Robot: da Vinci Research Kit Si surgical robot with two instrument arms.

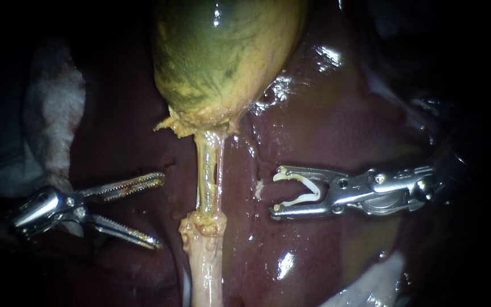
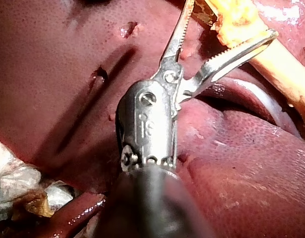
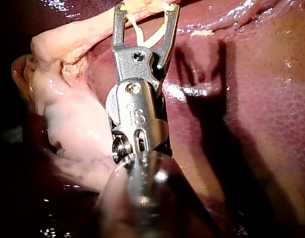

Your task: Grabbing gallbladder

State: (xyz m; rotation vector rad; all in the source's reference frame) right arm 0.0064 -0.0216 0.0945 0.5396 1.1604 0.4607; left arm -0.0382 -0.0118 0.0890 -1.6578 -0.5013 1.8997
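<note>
Here the gallbladder (image 1: 223, 57) lies well above the spread-jawed left tool (image 1: 161, 212)

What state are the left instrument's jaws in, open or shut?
Open. A wide gap shows between the jaws of the left instrument, and they hold nothing.

Supporting surface as I see it through the endoscope: a glossy, dark red-brown liver (image 1: 336, 131), wet and glinting. On it: a bulbous yellow-green gallbladder (image 1: 223, 51) at top centre; a thin pale yellow tube (image 1: 207, 170) running from its neck down to a lumpy knot of pale fatty tissue (image 1: 203, 224); a small white tissue fleck (image 1: 258, 189) just beside the tube. A white fibrous cloth (image 1: 58, 113) borders the liver's left margin.
</note>
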